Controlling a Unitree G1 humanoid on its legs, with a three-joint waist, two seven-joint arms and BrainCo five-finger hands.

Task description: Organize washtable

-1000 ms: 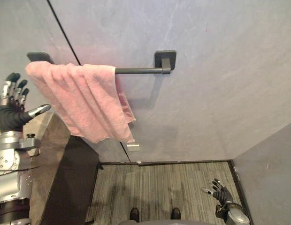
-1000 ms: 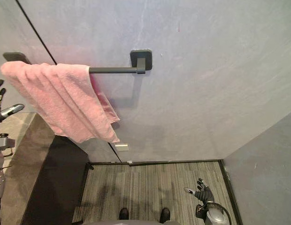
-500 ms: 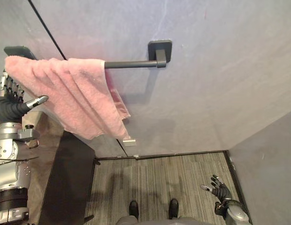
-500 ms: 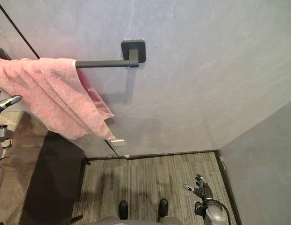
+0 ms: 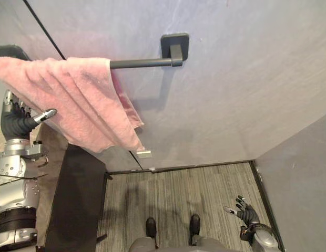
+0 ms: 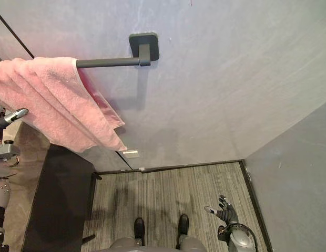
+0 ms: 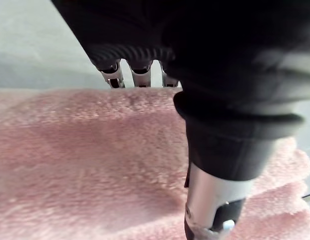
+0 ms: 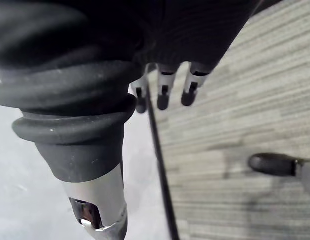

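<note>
On the grey wall (image 5: 242,89), item one: a pink towel (image 5: 79,100), draped over the left part of a dark towel bar (image 5: 139,63), hanging in loose folds with its lower corner slanting down to the right. The bar runs level and ends on the right in a square wall mount (image 5: 175,48); its right stretch is bare. Item two: my left hand (image 5: 16,122), raised at the towel's left edge and partly behind the cloth, which fills its wrist view as pink pile (image 7: 95,165); it does not grip the towel. Item three: a dark cabinet (image 5: 73,210) below the towel, against the wall. Item four: striped carpet (image 5: 179,194) at the foot of the wall. Item five: my right hand (image 5: 246,214), low over the carpet near the right wall, well apart from the towel, fingers spread and relaxed, holding nothing.
</note>
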